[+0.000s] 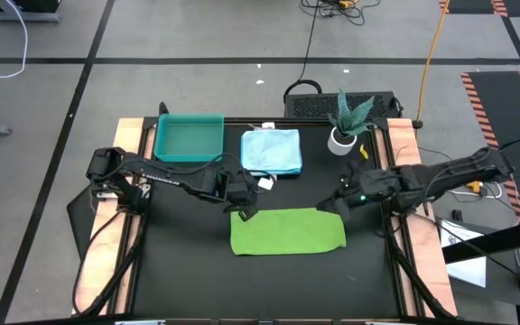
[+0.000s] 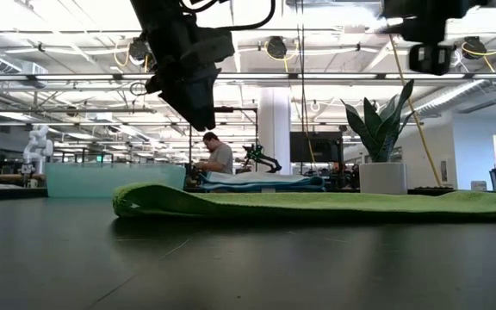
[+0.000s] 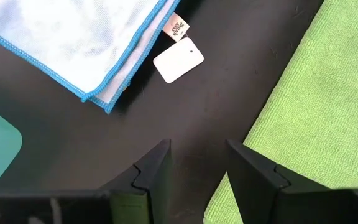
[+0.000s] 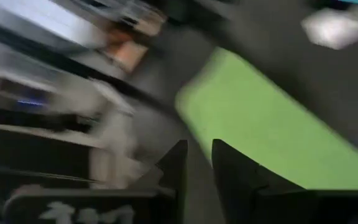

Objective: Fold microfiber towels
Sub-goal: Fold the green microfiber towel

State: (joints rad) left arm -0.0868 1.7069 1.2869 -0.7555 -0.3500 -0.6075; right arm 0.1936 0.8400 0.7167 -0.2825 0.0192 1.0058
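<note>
Grippers flank my green towel [image 1: 287, 232]: left gripper [image 1: 245, 212] spread, empty, above its corner; right gripper [image 1: 339, 202] nearly pressed together, holding nothing.

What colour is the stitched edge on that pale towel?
Bright blue, on the pale towel; clearest in the left wrist view.
</note>
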